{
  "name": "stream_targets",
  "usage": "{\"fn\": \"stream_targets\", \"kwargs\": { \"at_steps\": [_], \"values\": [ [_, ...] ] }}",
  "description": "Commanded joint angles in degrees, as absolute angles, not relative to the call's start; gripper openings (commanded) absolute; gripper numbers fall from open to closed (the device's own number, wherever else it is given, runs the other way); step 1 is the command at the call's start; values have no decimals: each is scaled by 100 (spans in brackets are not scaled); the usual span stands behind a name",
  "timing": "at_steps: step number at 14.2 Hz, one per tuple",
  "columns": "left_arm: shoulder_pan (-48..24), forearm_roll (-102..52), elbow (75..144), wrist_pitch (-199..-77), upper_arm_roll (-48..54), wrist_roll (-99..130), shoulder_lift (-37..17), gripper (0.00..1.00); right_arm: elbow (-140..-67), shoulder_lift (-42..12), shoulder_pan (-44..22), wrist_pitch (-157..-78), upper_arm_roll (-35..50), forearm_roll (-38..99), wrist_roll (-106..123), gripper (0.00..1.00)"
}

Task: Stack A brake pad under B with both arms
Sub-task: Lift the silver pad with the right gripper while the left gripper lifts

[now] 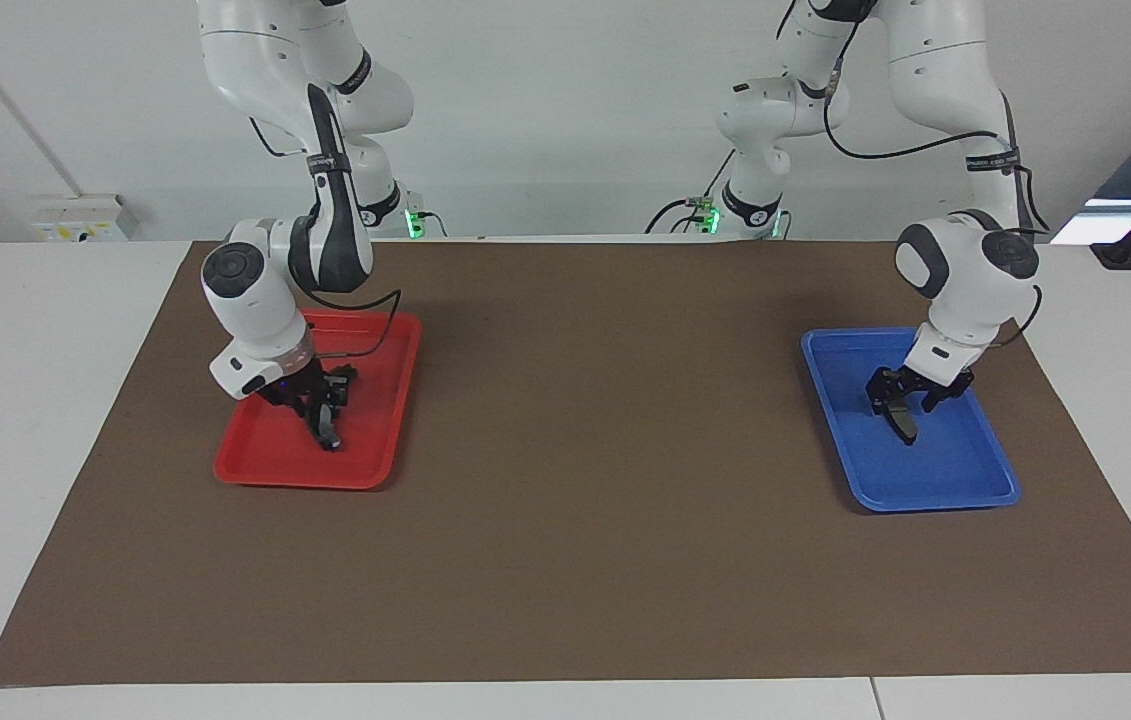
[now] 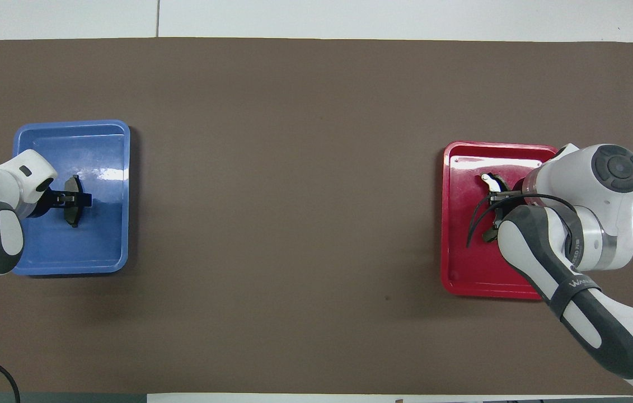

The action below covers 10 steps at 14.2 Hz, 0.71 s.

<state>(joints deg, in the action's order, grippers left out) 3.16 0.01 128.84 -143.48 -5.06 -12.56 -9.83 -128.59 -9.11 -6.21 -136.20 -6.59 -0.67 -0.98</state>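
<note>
1. While both grippers are low inside their trays, neither pad looks lifted yet, and this is where trouble can begin.
2. The left gripper (image 2: 71, 200) is in the blue tray (image 1: 965, 490), at the left arm's end of the table; its fingers stand on the two sides of the A brake pad (image 2: 73, 208), closing on its middle as far as I can judge.
3. The right gripper (image 1: 323, 408) is in the red tray (image 1: 275, 470), at the right arm's end; it seems to be closing on B (image 2: 477, 221), but the arm hides much of it.
4. B is long and curved; held away from its middle, it may swing or slip.
5. A thin pad gripped by its edges can tilt, so the stack may sit crooked.
6. The trays are well apart; both arms must meet over the brown mat (image 1: 585, 560) without collision.
</note>
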Motion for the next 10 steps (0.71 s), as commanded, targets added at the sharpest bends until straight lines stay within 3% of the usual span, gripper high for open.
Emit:
{"fn": "stream_targets", "kwargs": {
  "at_steps": [1, 2, 3, 4, 10],
  "values": [
    [308, -9, 13008, -14502, -501, -1354, -940, 58, -12911, -835, -597, -13659, -624, -79, 18, 33],
    [299, -9, 12999, -14493, -501, -1336, -940, 37, -12850, -844, -606, -13597, -624, -88, 18, 22],
    [308, -9, 12999, -14458, -501, -1353, -932, 23, -12719, -861, -633, -13449, -624, -88, 18, 11],
    [316, -9, 12999, -14441, -501, -1345, -923, 17, -12457, -861, -642, -13125, -624, -88, 26, 5],
    [255, -9, 12763, -13924, -501, -1205, -669, 10, -11032, -984, -694, -11690, -615, -53, 132, 5]
  ]
}}
